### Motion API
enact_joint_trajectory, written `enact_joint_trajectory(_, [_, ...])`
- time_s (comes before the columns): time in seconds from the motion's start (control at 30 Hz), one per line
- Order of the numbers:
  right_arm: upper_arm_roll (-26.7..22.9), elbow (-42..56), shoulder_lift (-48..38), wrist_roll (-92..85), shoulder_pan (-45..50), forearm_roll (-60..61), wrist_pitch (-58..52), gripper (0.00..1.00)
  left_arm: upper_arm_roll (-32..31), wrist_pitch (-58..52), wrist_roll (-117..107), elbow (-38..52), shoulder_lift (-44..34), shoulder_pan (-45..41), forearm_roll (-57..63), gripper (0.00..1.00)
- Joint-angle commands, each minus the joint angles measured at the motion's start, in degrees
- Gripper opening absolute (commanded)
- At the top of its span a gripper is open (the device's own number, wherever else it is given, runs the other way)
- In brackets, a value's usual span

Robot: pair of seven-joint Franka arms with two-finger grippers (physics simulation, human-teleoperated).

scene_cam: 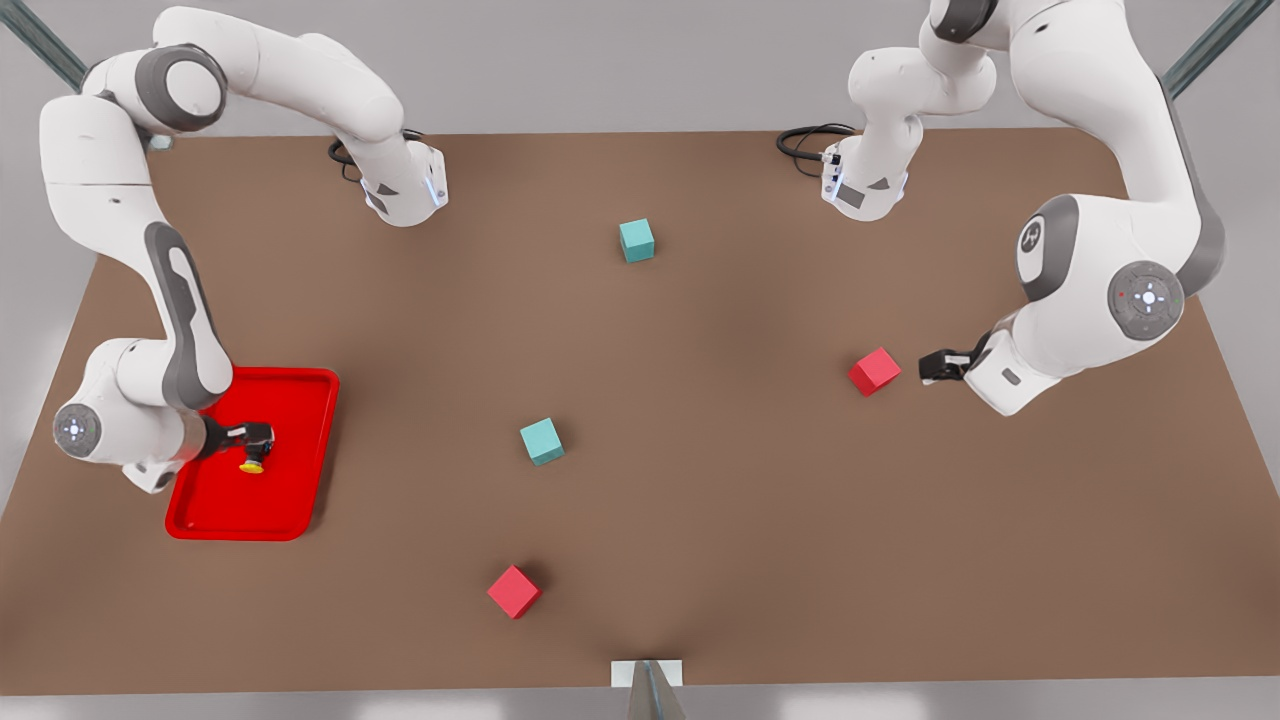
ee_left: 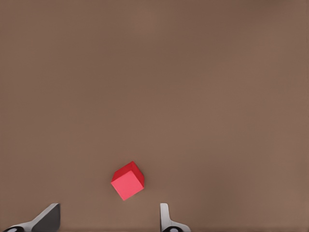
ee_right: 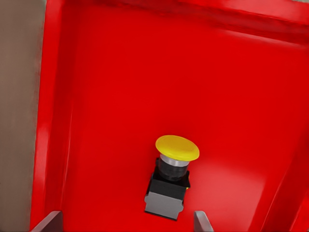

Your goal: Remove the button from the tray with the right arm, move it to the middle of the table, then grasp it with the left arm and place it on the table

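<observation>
Nearest the camera, a red cube (scene_cam: pixel 514 591) sits on the matte brown worktop (scene_cam: pixel 700 480), off-task. Right claw (scene_cam: pixel 255 436), released, hovers in the shallow bright red tray (scene_cam: pixel 300 400), the small yellow-capped, dark-based button (ee_right: pixel 170 180) lying toppled just ahead between its fingers (ee_right: pixel 202 222), cap pointing away, long axis along the approach. Left claw (scene_cam: pixel 935 366) waits released by another red cube (ee_left: pixel 128 181), well apart.

Soft, even light fell over the bench (scene_cam: pixel 700 450), bright without glare. The cubes threw only faint, short shadows. The tray (ee_right: pixel 120 96) showed pale sheens along its rim. Nothing looked blurred, and edges stayed straight with no bending.
</observation>
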Motion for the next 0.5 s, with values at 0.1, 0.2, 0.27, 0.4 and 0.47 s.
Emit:
enact_joint_trajectory(0.1, [1.7,0.3,-0.4,-0.5,-2.9,-4.2,7.5,1.0,0.0,1.0,-0.8,0.0,0.0,0.0,0.1,1.0])
enact_joint_trajectory(0.2, [1.3,-1.4,-0.7,0.0,-2.1,-4.5,7.6,1.0,0.0,0.8,-0.8,-0.3,0.0,-1.2,2.2,1.0])
enact_joint_trajectory(0.27, [1.3,-6.6,-2.4,3.2,-2.1,-6.0,10.9,1.0,0.0,0.9,-0.8,-0.4,0.1,-1.6,2.2,1.0])
enact_joint_trajectory(0.4, [1.2,-10.1,-4.9,10.5,-2.2,-6.5,10.9,1.0,0.0,1.0,-0.9,-0.2,1.1,-2.1,2.2,1.0])
enact_joint_trajectory(0.47, [0.8,-10.0,-3.8,10.6,-2.7,-6.8,11.5,1.0,0.0,1.0,-0.9,-0.1,1.9,-2.3,2.2,1.0])
